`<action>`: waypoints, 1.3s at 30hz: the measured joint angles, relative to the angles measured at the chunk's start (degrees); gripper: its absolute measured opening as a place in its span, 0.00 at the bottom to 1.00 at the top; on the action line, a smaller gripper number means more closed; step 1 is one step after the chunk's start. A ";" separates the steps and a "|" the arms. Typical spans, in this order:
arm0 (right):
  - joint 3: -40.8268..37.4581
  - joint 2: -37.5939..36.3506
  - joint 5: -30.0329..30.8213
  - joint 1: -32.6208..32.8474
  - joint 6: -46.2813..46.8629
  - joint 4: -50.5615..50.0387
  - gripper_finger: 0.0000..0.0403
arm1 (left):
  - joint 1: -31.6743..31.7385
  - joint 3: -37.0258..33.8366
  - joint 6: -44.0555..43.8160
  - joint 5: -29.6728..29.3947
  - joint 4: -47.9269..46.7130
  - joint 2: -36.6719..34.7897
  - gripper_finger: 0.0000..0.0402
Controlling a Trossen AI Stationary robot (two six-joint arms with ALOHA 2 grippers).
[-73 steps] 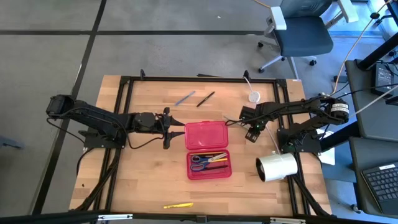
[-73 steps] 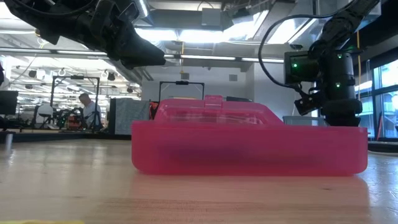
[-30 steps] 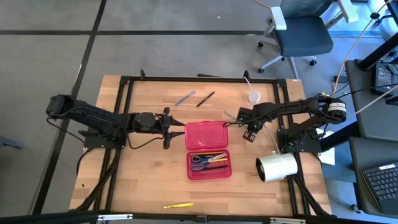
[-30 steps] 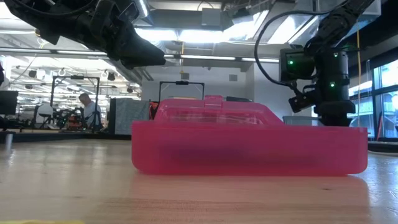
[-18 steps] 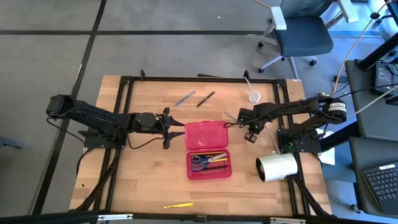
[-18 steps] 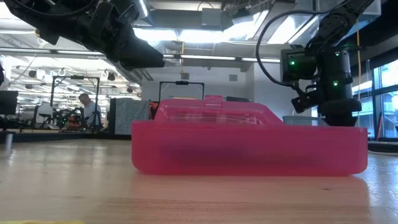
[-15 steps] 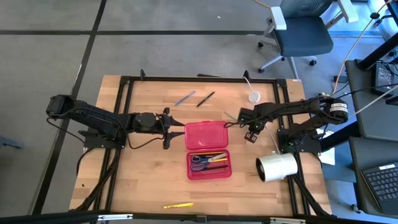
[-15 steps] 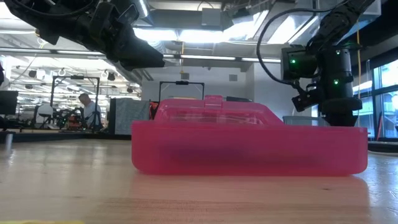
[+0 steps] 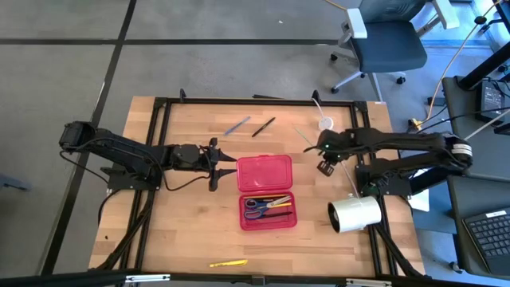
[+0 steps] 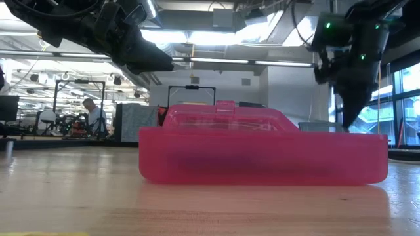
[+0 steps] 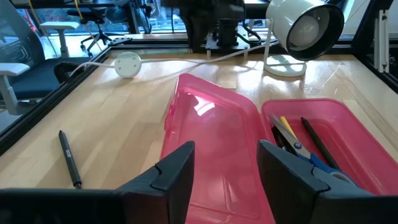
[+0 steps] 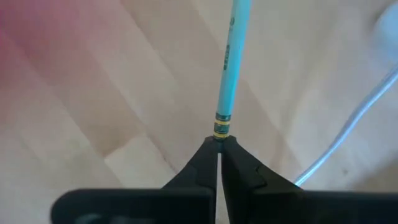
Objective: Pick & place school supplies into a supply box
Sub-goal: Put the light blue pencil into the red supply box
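Note:
The supply box lies open mid-table, its red lid (image 9: 264, 171) toward the far edge and its tray (image 9: 268, 225) holding blue-handled scissors (image 9: 256, 206), a yellow pencil and a black pen. My right gripper (image 12: 219, 148), above the table right of the lid (image 9: 319, 150), is shut on a light blue pencil (image 12: 229, 62). My left gripper (image 9: 213, 164) hangs open at the lid's left edge, its fingers above the lid (image 11: 211, 143). A blue pen (image 9: 237, 126) and a black pen (image 9: 264, 127) lie near the far edge, and a yellow pencil (image 9: 228, 263) near the front edge. My right gripper pinches the pencil's eraser end, just behind the gold band (image 12: 220, 130), between its two fingertips. The fingers come steeply from above, and the pencil sticks out sideways from them, across their line. Its far tip is out of the wrist view, so I cannot tell whether it touches the table.
A big white lamp (image 9: 355, 214) stands right of the tray. A small white disc (image 9: 325, 123) with a cord lies at the far right. A black frame (image 9: 239, 101) runs along the table's edges. Bare wood shows left of the box.
My right gripper has risen, having shut on the light blue pencil, and has tipped to point more steeply down. The pencil has come up with it and shifted a little toward the far edge.

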 joint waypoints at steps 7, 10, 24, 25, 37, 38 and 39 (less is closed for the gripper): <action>5.95 -4.94 -1.12 1.26 -1.77 0.39 0.03 | 0.01 0.01 -0.04 0.00 0.00 0.00 0.42; 9.69 -4.04 -2.60 4.20 -1.85 1.07 0.03 | 0.01 0.01 -0.06 0.00 0.00 0.00 0.42; 14.49 13.05 -9.89 23.38 -1.42 14.55 0.03 | 0.01 -0.01 -0.07 0.00 0.00 0.00 0.42; 14.49 14.44 -11.03 24.22 -1.42 15.22 0.03 | -0.01 0.01 -0.07 0.00 0.00 0.00 0.42; 14.49 28.46 -20.84 29.72 1.59 22.06 0.03 | 0.01 0.01 -0.10 0.00 0.00 0.00 0.42; 14.49 29.21 -22.19 29.96 1.83 23.41 0.03 | 0.01 0.01 -0.08 0.00 0.00 0.00 0.42; 14.49 29.87 -23.19 30.13 2.74 24.47 0.03 | 0.01 0.00 -0.10 0.00 0.00 -0.01 0.42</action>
